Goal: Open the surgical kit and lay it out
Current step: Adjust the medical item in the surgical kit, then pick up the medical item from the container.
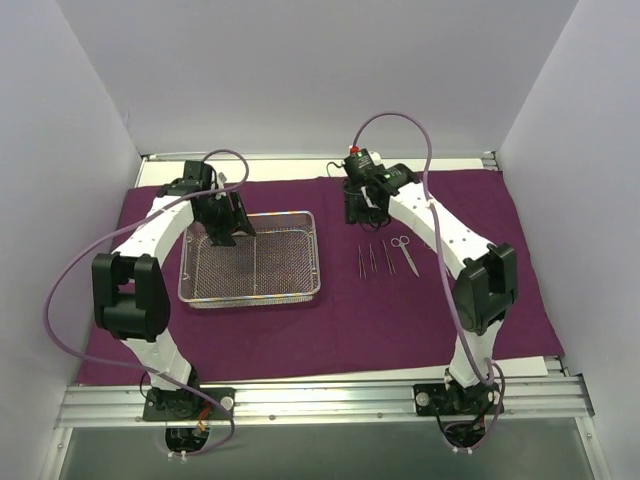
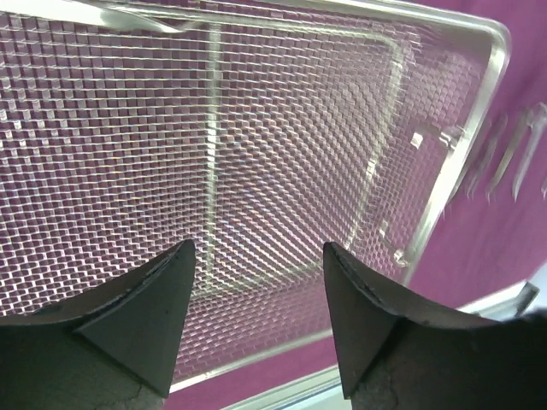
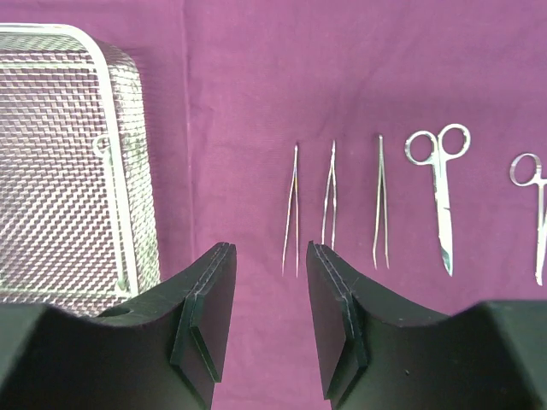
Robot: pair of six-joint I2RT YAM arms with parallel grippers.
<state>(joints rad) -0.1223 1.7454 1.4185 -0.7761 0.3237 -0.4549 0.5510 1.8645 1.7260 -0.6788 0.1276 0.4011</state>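
Observation:
The dark purple cloth point(image 1: 340, 310) lies spread flat over the table. The silver wire-mesh tray point(image 1: 252, 262) stands on it at the left, and a shiny metal instrument shows inside it, near the back rim. Three thin forceps point(image 3: 329, 195) and two scissors point(image 3: 440, 192) lie in a row on the cloth right of the tray, also seen from above point(image 1: 385, 256). My left gripper point(image 1: 224, 234) hangs open and empty over the tray's far left part, with mesh point(image 2: 256, 154) below its fingertips point(image 2: 256, 248). My right gripper point(image 1: 358, 214) is open and empty above bare cloth, just behind the forceps point(image 3: 269, 248).
White walls close in the left, back and right. A metal rail point(image 1: 320, 400) runs along the near edge with both arm bases. The tray's rim and handle point(image 3: 107, 145) sit left of the right gripper. Purple cables loop over both arms.

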